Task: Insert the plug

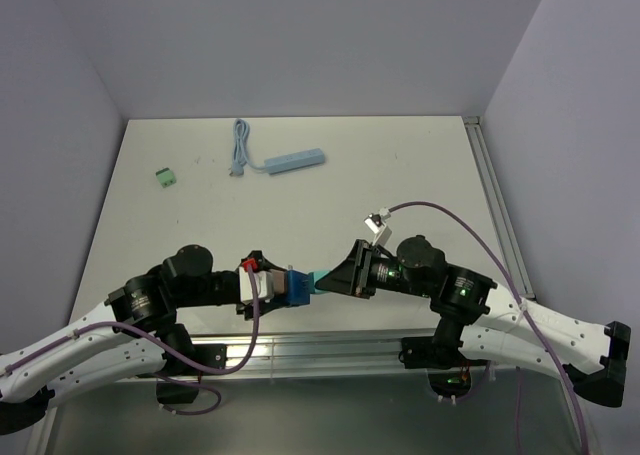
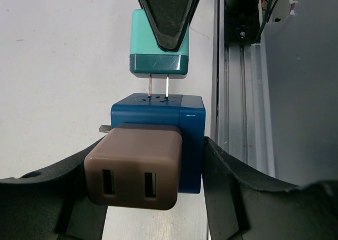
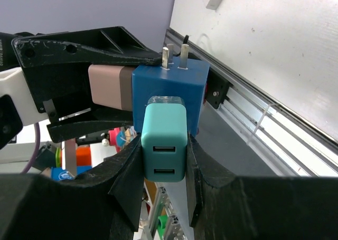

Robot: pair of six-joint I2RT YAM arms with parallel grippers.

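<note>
My left gripper (image 1: pixel 265 287) is shut on a blue cube adapter (image 2: pixel 158 113) and holds it above the table's near edge. A brown charger (image 2: pixel 134 169) sits plugged into the cube's side facing the left wrist camera. My right gripper (image 1: pixel 325 278) is shut on a teal plug (image 2: pixel 159 45), also in the right wrist view (image 3: pixel 165 142). The plug's two prongs (image 2: pixel 158 87) point at the cube's far face. Their tips touch its slots and most of their length still shows. The right wrist view shows the cube (image 3: pixel 169 87) just behind the plug, with the cube's own metal pins (image 3: pixel 174 55) on top.
A light blue power strip (image 1: pixel 295 161) with its cable lies at the back of the table. A small green connector (image 1: pixel 166 177) lies at the back left. An aluminium rail (image 1: pixel 330 350) runs along the near edge and another (image 1: pixel 495 205) runs along the right side.
</note>
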